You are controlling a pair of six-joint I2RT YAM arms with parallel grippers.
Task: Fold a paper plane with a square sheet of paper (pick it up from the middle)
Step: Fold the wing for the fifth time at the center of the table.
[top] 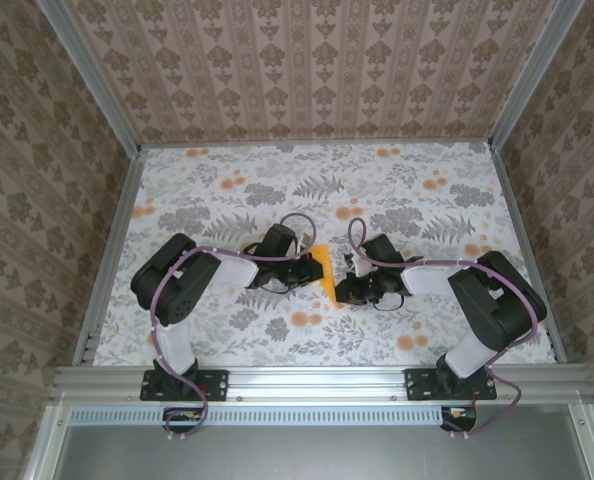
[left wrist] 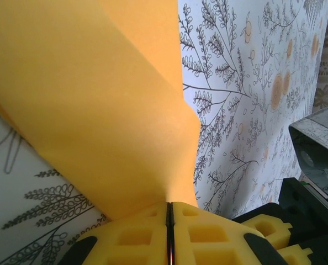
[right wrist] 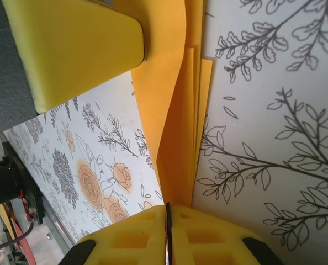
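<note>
Paper is being held, folded, near the middle of the surface. The left end effector is clamping one side, and the right end effector is pinching its layered folds.

Plain orange-yellow paper; white tabletop printed with grey leaves and orange flowers — beige damask walls. Left hand and right hand have bright yellow fingers.

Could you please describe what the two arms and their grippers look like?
The left arm and right arm have black joints, white links and looping lilac cables. The left gripper and right gripper have bright yellow fingers with square moulded recesses.
</note>
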